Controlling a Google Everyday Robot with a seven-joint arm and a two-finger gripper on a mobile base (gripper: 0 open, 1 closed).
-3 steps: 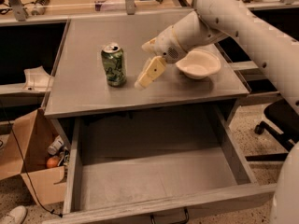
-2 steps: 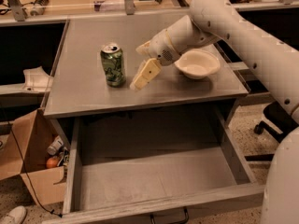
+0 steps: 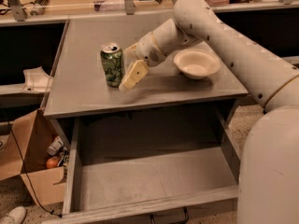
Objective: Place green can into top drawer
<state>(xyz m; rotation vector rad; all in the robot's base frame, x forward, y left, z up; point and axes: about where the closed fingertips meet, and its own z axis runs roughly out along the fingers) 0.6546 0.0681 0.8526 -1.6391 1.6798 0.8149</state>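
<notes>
The green can (image 3: 112, 64) stands upright on the grey tabletop (image 3: 84, 92), left of centre. My gripper (image 3: 127, 68) is just to the right of the can, low over the tabletop and open. One cream finger (image 3: 133, 74) points down-left beside the can's base, and the other shows near the can's top. It holds nothing. The top drawer (image 3: 72, 171) is pulled out below the tabletop, with nothing inside it; its dark handle (image 3: 168, 217) shows at the bottom edge.
A cream bowl (image 3: 196, 63) sits on the tabletop to the right of my wrist. My white arm (image 3: 243, 59) crosses from the right. A cardboard box (image 3: 32, 167) with clutter stands on the floor at the left. Shelving runs along the back.
My gripper has moved left, closing the gap to the green can. The can, bowl and drawer have not moved.
</notes>
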